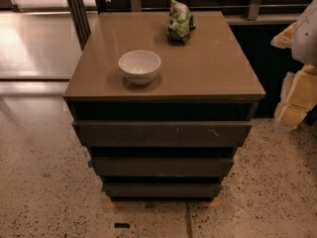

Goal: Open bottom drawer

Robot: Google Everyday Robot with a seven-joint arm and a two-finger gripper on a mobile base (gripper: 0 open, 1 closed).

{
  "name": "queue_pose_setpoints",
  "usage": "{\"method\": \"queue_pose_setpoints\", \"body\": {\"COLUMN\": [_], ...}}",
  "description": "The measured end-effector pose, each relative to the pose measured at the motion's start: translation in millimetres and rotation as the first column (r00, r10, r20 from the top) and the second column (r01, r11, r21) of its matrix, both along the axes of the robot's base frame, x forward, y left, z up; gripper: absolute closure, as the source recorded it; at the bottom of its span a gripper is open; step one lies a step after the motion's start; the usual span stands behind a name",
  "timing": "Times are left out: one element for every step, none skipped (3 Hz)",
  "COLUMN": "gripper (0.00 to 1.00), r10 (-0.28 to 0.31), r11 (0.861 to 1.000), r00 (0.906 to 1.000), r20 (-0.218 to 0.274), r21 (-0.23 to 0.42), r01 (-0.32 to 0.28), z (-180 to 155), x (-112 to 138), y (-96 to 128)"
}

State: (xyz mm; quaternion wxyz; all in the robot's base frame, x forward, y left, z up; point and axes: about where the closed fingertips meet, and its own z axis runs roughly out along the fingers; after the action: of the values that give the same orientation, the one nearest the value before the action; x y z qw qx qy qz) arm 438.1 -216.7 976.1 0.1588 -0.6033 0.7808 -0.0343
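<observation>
The bottom drawer is the lowest and narrowest of three dark grey-brown handleless fronts on a small cabinet, and it sits flush in line with the others. The middle front and the wide scratched top front are above it. A small blue bit shows at the cabinet's left edge, near the middle front. My gripper hangs at the right edge of the view as pale yellow-white parts, well to the right of the cabinet and higher than the bottom drawer, touching nothing.
A white bowl and a green snack bag sit on the cabinet's glossy tan top. Speckled floor lies in front and to both sides. A dark counter stands behind right, and a metal post behind left.
</observation>
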Motion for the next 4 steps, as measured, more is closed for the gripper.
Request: {"method": "queue_pose_setpoints", "body": {"gripper": [0.00,0.00,0.00,0.00], "r10": [0.000,-0.025,-0.142,-0.227], "r11": [1.000,1.000,0.984,0.921], "r00": [1.0000,0.9992,0.9896,0.9687], "r20": [0.000,0.031,0.024,-0.101], "r21": [0.000,0.004,0.108,0.300], "r01": [0.000,0.025,0.138,0.247], "z": [0,-8,-50,-138], "x": [0,-1,-18,-35], "y": [0,0,3,18]}}
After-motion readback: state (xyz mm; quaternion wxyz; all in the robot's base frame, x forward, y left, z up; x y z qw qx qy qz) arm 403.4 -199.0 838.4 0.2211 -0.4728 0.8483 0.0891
